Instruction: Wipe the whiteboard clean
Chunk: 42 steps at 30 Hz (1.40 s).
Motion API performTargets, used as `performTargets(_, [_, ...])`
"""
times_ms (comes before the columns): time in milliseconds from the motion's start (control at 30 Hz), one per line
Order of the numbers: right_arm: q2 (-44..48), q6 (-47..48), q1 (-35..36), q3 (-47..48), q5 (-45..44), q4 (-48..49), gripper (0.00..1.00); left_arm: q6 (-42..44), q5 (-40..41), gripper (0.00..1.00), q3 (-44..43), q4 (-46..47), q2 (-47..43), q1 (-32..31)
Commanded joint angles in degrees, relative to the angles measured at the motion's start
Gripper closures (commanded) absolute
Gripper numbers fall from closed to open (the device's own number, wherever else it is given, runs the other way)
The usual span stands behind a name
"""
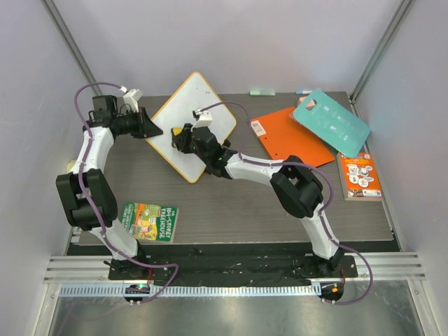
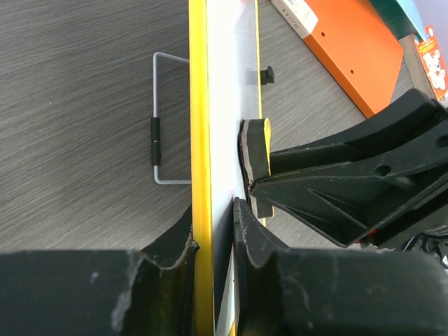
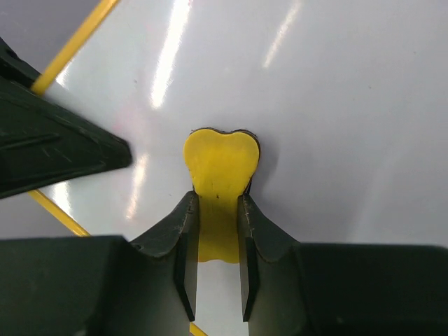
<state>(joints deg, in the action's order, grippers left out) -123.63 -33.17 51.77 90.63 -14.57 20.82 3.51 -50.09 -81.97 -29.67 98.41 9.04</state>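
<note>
Left jaws are nipped tight on the yellow rim of the whiteboard (image 1: 192, 105), steadying it at the back left of the desk (image 1: 231, 203); right jaws are closed on a yellow eraser (image 3: 220, 168) pressed against its face. No writing shows, so erasing seems nearly finished, though the arm hides part.

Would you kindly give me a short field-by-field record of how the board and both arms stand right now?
whiteboard: tilted up from the table, no writing visible
left tool: shut on the whiteboard's yellow rim
right tool: shut on a yellow heart-shaped eraser
eraser contact: pressed against the white face
nearby: orange book, teal card
</note>
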Motion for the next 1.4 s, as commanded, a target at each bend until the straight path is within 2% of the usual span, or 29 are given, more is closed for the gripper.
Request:
performTargets(0, [-6.18, -8.29, -0.43, 2.54, 9.91, 2.38, 0.99, 11.26, 1.83, 1.0, -0.2, -1.26, -0.24, -4.12])
performTargets(233, [-5.83, -11.48, -8.43, -4.13, 8.77, 1.94, 0.99, 11.43, 1.83, 1.0, -0.12, -1.18, -0.06, -4.03])
performTargets(600, [-7.23, -12.71, -18.36, -4.15, 8.42, -2.17, 0.99, 11.7, 2.45, 1.0, -0.12, -1.44, -0.15, -4.12])
performTargets(733, [-8.11, -11.48, -18.98, -3.62, 5.44, -3.94, 0.99, 11.7, 2.36, 1.0, -0.12, -1.44, -0.06, -4.12])
performTargets(900, [-11.36, -10.34, -19.16, -0.29, 6.74, -6.58, 0.99, 11.96, 2.27, 1.0, 0.15, -1.53, -0.41, -4.12])
performTargets(1100, [-11.9, -10.16, -19.16, 1.39, 7.88, -3.69, 0.99, 12.93, 2.54, 1.0, 0.15, -2.58, -0.85, -4.03])
performTargets(1367, [-12.68, -8.23, -19.25, 12.54, 9.21, -5.6, 0.99, 14.42, 2.8, 1.0, 1.29, -3.2, -1.99, -4.03])
